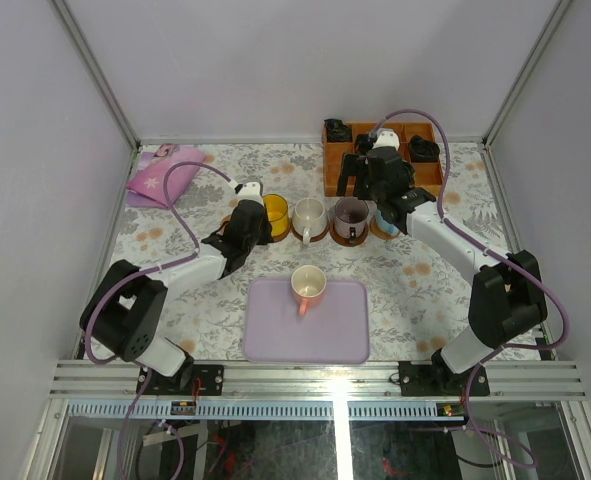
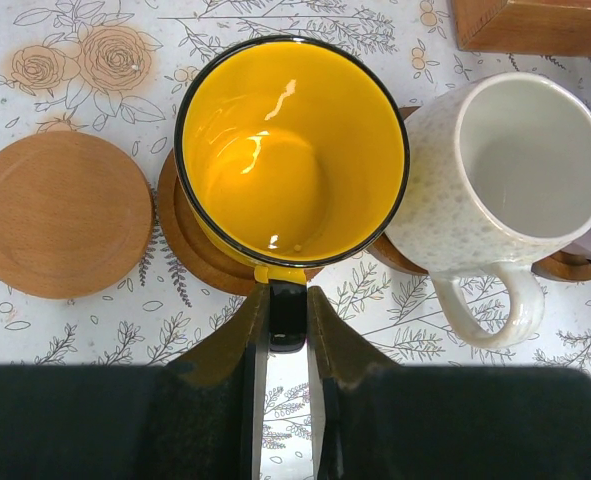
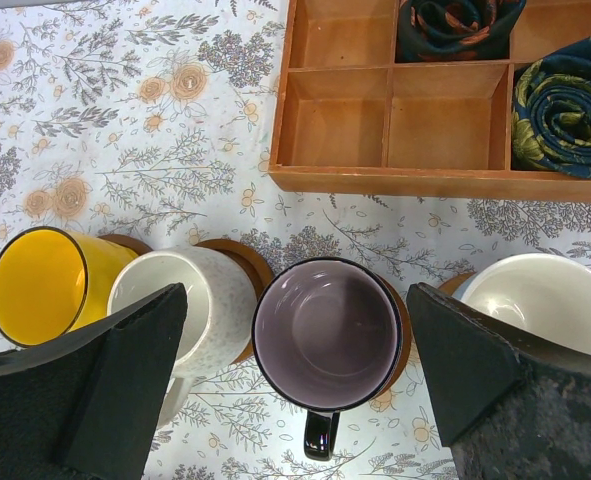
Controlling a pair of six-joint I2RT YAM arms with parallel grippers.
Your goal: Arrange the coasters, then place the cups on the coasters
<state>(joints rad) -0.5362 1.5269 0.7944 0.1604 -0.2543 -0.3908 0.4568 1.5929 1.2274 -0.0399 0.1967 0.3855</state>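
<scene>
Aluminium rail (image 1: pixel 315 378) fronts a floral tablecloth (image 1: pixel 425 290) boxed in by pale grey walls (image 1: pixel 35 150). Left gripper (image 2: pixel 287 300) is pinched tight on the handle of the yellow cup (image 2: pixel 275 150), which is over a coaster (image 2: pixel 190 250). Right gripper (image 3: pixel 300 350) gapes wide above the purple-grey cup (image 3: pixel 325 330), holding nothing. Pink cup (image 1: pixel 308 285) stands on the near lavender tray (image 1: pixel 275 335).

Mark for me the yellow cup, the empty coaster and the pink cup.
yellow cup (image 2: pixel 275 170): left wrist view, on its inside floor.
empty coaster (image 2: pixel 60 215): left wrist view, centre of its top face.
pink cup (image 1: pixel 309 283): top view, on its pale inside.
</scene>
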